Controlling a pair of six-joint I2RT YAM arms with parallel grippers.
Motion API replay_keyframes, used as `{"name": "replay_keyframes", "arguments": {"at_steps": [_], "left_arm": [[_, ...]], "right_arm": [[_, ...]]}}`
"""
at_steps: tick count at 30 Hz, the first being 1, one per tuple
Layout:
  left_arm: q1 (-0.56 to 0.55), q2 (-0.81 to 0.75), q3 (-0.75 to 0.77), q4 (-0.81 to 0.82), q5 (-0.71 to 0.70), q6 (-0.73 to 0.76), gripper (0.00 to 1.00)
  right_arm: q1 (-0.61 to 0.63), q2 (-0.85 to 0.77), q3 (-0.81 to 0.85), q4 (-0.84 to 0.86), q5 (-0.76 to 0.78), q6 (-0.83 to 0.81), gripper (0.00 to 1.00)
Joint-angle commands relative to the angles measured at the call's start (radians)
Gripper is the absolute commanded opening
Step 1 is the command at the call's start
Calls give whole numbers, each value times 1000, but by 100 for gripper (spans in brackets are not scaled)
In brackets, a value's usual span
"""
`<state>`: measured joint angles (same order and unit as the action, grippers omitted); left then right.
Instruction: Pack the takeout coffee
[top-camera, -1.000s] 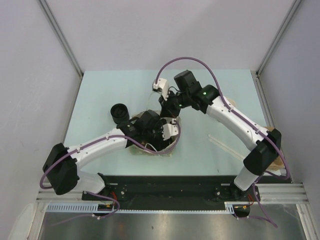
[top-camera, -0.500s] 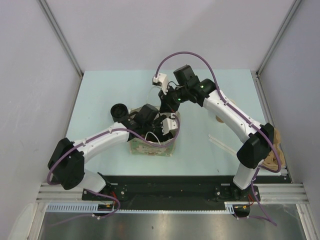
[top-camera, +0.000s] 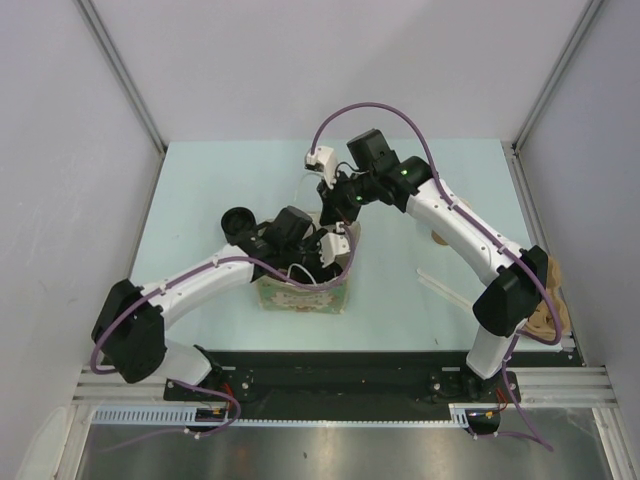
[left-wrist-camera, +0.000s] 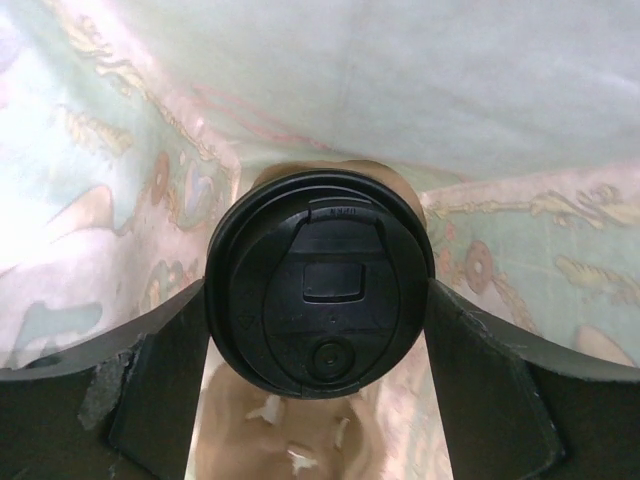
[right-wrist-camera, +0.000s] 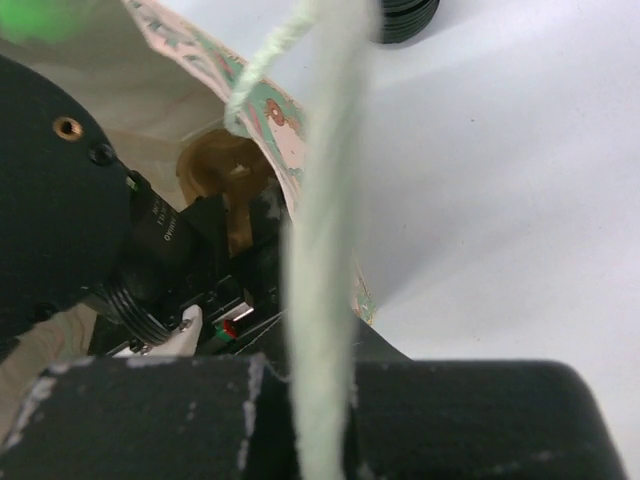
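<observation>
The takeout coffee (left-wrist-camera: 320, 285), a tan cup with a round black lid, sits between my left gripper's fingers (left-wrist-camera: 160, 390) inside a patterned paper bag (left-wrist-camera: 120, 200). My left gripper (left-wrist-camera: 320, 335) is shut on the cup just under the lid. In the top view my left gripper (top-camera: 300, 255) reaches down into the bag (top-camera: 300, 297) and hides the cup. My right gripper (top-camera: 335, 205) is above the bag's far edge. In the right wrist view it (right-wrist-camera: 320, 400) is shut on the bag's pale green cord handle (right-wrist-camera: 320, 230). The cup's tan side (right-wrist-camera: 215, 165) shows in the bag's mouth.
A low black stack of lids (top-camera: 237, 222) stands left of the bag, also in the right wrist view (right-wrist-camera: 405, 15). Wooden stirrers (top-camera: 445, 290) lie on the pale green table (top-camera: 200, 190) at the right. A tan cardboard cup carrier lies at the right edge.
My right gripper has pulled the handle slightly back, and the bag now stands upright. My left gripper, with the cup, has stayed inside the bag and shifted slightly.
</observation>
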<state>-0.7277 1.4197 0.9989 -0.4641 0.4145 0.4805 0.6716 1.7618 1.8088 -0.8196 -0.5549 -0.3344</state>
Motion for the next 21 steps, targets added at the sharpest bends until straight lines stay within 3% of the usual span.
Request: {"name": "replay_keyframes", "arguments": {"at_steps": [1, 10, 11, 12, 21], "left_arm": [[22, -50, 52, -62, 20, -112, 52], [22, -97, 63, -44, 23, -140, 84], [22, -99, 66, -45, 23, -141, 94], [22, -103, 69, -45, 23, -143, 97], [22, -134, 102, -54, 17, -132, 100]], "right_arm": [[11, -18, -5, -69, -17, -5, 0], [20, -42, -34, -61, -7, -20, 0], [22, -45, -35, -61, -7, -23, 0], [22, -45, -37, -61, -5, -23, 0], [23, -51, -42, -56, 1, -32, 0]]}}
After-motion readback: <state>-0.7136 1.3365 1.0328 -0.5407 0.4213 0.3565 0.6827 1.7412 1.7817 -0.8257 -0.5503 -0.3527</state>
